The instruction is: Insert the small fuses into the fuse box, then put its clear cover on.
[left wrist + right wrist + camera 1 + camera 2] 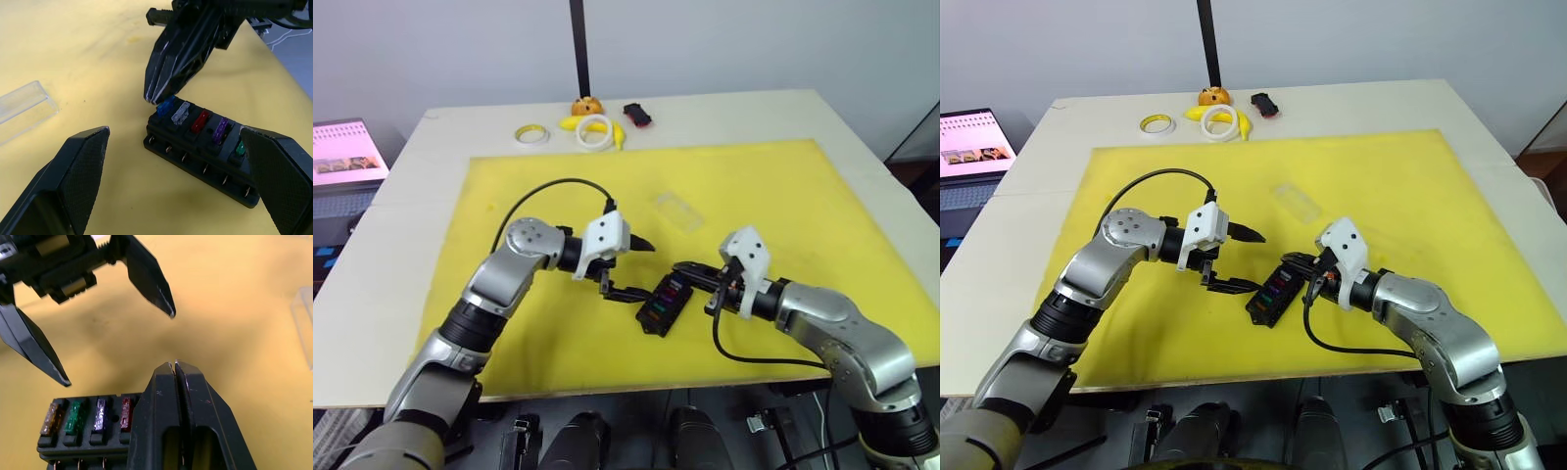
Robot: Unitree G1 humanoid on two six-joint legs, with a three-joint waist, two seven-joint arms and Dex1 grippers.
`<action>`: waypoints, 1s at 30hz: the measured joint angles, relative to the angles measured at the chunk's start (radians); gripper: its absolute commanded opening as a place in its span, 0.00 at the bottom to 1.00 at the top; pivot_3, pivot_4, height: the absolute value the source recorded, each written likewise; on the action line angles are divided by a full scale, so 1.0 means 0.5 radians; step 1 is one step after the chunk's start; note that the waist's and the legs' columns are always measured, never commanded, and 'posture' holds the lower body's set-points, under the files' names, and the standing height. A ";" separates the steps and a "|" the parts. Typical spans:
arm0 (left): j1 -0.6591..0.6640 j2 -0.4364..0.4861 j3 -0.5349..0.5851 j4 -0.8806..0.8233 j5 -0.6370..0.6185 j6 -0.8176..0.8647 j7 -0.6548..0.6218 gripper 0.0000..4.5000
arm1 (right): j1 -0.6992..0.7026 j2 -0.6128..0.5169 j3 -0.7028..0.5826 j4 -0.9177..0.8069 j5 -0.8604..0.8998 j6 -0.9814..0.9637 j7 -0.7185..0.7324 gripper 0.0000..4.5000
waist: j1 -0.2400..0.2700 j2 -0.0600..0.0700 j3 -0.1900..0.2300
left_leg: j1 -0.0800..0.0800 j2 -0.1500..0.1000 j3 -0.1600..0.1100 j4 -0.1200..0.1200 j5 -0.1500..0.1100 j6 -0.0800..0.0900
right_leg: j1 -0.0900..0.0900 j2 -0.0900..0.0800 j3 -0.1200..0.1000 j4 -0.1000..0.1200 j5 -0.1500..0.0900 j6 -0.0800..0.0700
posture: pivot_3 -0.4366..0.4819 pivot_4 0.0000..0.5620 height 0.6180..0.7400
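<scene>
Right gripper (164, 95), two black fingers pressed together with no gap, tips down on the blue blade fuse (165, 105) at the end slot of the small black rectangular plastic fuse box (663, 304); cannot tell if the fuse is pinched or just pushed. Next along the same row: clear-grey fuse (180, 113), red fuse (200, 121), purple fuse (222, 131), green fuse (239, 148); the right wrist view also shows an orange fuse (49, 419) at the far end. All sit in slots.

Left gripper (628, 266), black fingers spread wide, holding nothing, hovers just beside the box at about 10 o'clock from it, lower fingertip (628, 293) close to the box's edge.

Box lies tilted on the yellow foam mat (803, 196), near-centre, between the two grippers. Thin transparent rectangular plastic cover (676, 211) lies flat on the mat at 12 o'clock from the box, apart from it and both grippers.

Far table edge, 11 to 12 o'clock: white tape ring (595, 131), yellow-white tape roll (531, 134), small black-and-red gadget (637, 115).
</scene>
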State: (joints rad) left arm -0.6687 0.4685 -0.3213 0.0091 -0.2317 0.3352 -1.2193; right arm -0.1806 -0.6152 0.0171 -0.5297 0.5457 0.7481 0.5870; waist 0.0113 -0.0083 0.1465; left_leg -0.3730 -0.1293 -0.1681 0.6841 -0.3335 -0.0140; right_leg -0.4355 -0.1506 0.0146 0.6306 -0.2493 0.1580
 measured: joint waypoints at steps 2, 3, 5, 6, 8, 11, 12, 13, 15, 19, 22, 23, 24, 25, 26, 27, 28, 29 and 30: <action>0.000 0.001 0.000 0.000 0.001 0.000 0.000 1.00 | 0.000 -0.001 0.017 0.015 -0.023 0.007 -0.002 0.01 | -0.001 0.000 0.000 | 0.000 0.000 0.000 0.000 0.000 0.000 | 0.000 0.000 0.000 0.000 0.000 0.000 | 0.48 0.27 1.00; 0.000 0.001 0.000 0.000 0.002 0.000 0.000 1.00 | 0.000 -0.001 0.022 0.015 -0.025 0.013 -0.002 0.01 | -0.002 0.000 0.000 | 0.000 0.000 0.000 0.000 0.000 0.000 | 0.000 0.000 0.000 0.000 0.000 0.000 | 0.48 0.27 1.00; 0.000 0.001 0.000 0.000 0.002 0.000 -0.001 1.00 | 0.000 -0.004 0.038 0.015 -0.038 0.037 -0.006 0.01 | -0.002 0.000 0.000 | 0.000 0.000 0.000 0.000 0.000 0.000 | 0.000 0.000 0.000 0.000 0.000 0.000 | 0.48 0.27 1.00; -0.001 0.001 0.000 0.001 0.003 -0.001 -0.001 1.00 | 0.000 -0.009 0.047 0.014 -0.049 0.050 -0.012 0.01 | -0.002 0.000 0.000 | 0.000 0.000 0.000 0.000 0.000 0.000 | 0.000 0.000 0.000 0.000 0.000 0.000 | 0.48 0.27 1.00; -0.005 0.000 -0.001 0.007 0.004 -0.002 -0.001 1.00 | -0.021 -0.028 0.070 0.010 -0.076 0.080 -0.034 0.01 | -0.001 0.000 0.000 | 0.001 0.000 0.000 0.000 0.000 0.000 | 0.000 0.000 0.000 0.000 0.000 0.000 | 0.48 0.27 1.00; -0.020 -0.003 -0.001 0.036 0.007 -0.006 0.002 1.00 | -0.029 -0.030 0.077 0.005 -0.099 0.118 -0.064 0.01 | 0.001 0.000 0.000 | 0.001 0.000 -0.001 0.000 0.000 0.000 | 0.002 0.000 0.000 0.000 0.000 0.000 | 0.48 0.27 1.00; -0.023 -0.004 -0.001 0.041 0.007 -0.007 0.003 1.00 | -0.032 -0.028 0.076 0.001 -0.098 0.132 -0.068 0.01 | 0.000 0.000 0.000 | 0.001 0.000 -0.001 0.000 0.000 0.000 | 0.002 0.000 0.000 0.000 0.000 0.000 | 0.48 0.27 1.00; -0.025 -0.005 -0.001 0.044 0.007 -0.013 0.003 1.00 | -0.040 -0.022 0.072 -0.007 -0.095 0.162 -0.081 0.01 | 0.000 0.000 0.000 | 0.001 0.000 -0.001 0.000 0.000 0.000 | 0.002 0.000 0.000 0.000 0.000 0.000 | 0.48 0.27 1.00; -0.026 -0.007 -0.001 0.046 0.007 -0.025 0.002 1.00 | -0.052 -0.010 0.060 -0.015 -0.072 0.209 -0.097 0.01 | 0.000 0.000 0.000 | 0.001 0.000 -0.001 0.000 0.000 0.000 | 0.002 0.000 0.000 0.000 0.000 0.000 | 0.48 0.27 1.00; -0.026 -0.016 -0.001 0.057 0.007 -0.032 0.002 1.00 | -0.057 0.030 0.009 -0.036 0.003 0.277 -0.106 0.01 | 0.000 0.000 0.000 | 0.001 0.000 -0.001 0.000 0.000 0.000 | 0.002 0.000 0.000 0.000 0.000 0.000 | 0.48 0.27 1.00; -0.026 -0.016 -0.001 0.058 0.007 -0.035 -0.002 1.00 | -0.057 0.038 -0.034 -0.074 0.059 0.313 -0.105 0.01 | -0.001 0.000 0.000 | 0.001 0.000 -0.001 0.000 0.000 0.000 | 0.001 0.000 0.000 0.000 0.000 0.000 | 0.48 0.27 1.00; -0.026 -0.014 -0.001 0.059 0.007 -0.038 -0.005 1.00 | -0.057 0.033 -0.060 -0.093 0.068 0.316 -0.103 0.01 | 0.000 0.000 0.000 | 0.001 0.000 -0.001 0.000 0.000 0.000 | 0.001 0.000 0.000 0.000 0.000 0.000 | 0.48 0.27 1.00; -0.026 -0.006 -0.001 0.059 0.007 -0.045 -0.016 1.00 | -0.057 0.005 -0.088 -0.131 0.088 0.322 -0.099 0.01 | 0.000 0.000 0.000 | 0.001 0.000 -0.001 0.000 0.000 0.000 | 0.001 0.000 0.000 0.000 0.000 0.000 | 0.48 0.27 1.00; -0.026 0.010 -0.001 0.059 0.007 -0.051 -0.028 1.00 | -0.056 -0.021 -0.118 -0.165 0.105 0.328 -0.092 0.01 | 0.000 0.000 0.000 | 0.001 0.000 -0.001 0.000 0.000 0.000 | 0.001 0.000 0.000 0.000 0.000 0.000 | 0.48 0.27 1.00; -0.026 0.033 0.000 0.061 0.006 -0.067 -0.046 1.00 | -0.055 -0.066 -0.164 -0.213 0.133 0.344 -0.085 0.01 | 0.000 0.000 0.000 | 0.001 0.000 -0.001 0.000 0.000 0.000 | 0.001 0.000 0.000 0.000 0.000 0.000 | 0.48 0.27 1.00; -0.028 0.069 0.001 0.073 0.005 -0.089 -0.082 1.00 | -0.036 -0.135 -0.231 -0.284 0.178 0.384 -0.067 0.01 | 0.001 0.000 0.000 | 0.001 0.000 -0.001 0.000 0.000 0.000 | 0.001 0.000 0.000 0.000 0.000 0.000 | 0.48 0.27 1.00; -0.029 0.113 0.006 0.103 0.005 -0.101 -0.109 1.00 | -0.008 -0.199 -0.288 -0.343 0.215 0.415 -0.049 0.01 | 0.001 0.000 0.000 | 0.001 0.001 -0.001 -0.001 0.000 0.000 | 0.001 0.001 -0.001 0.000 0.000 0.000 | 0.48 0.27 1.00; -0.031 0.142 0.010 0.141 0.007 -0.120 -0.128 1.00 | 0.029 -0.247 -0.334 -0.390 0.241 0.432 -0.031 0.01 | 0.002 0.000 0.000 | 0.001 0.001 -0.001 -0.001 0.000 0.000 | 0.001 0.001 -0.001 -0.001 0.000 0.000 | 0.48 0.27 1.00; -0.032 0.158 0.017 0.174 0.009 -0.144 -0.140 1.00 | 0.087 -0.291 -0.364 -0.427 0.261 0.439 -0.008 0.01 | 0.004 0.000 0.000 | 0.001 0.000 -0.001 -0.001 0.000 0.000 | 0.001 0.000 -0.001 0.000 0.000 0.000 | 0.48 0.27 1.00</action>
State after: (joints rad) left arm -0.6846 0.5474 -0.3130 0.0961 -0.2270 0.2632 -1.2893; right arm -0.1372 -0.7609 -0.1651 -0.7433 0.6763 0.9677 0.5831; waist 0.0135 -0.0083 0.1465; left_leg -0.3726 -0.1291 -0.1687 0.6838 -0.3336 -0.0140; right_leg -0.4348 -0.1504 0.0142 0.6304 -0.2493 0.1580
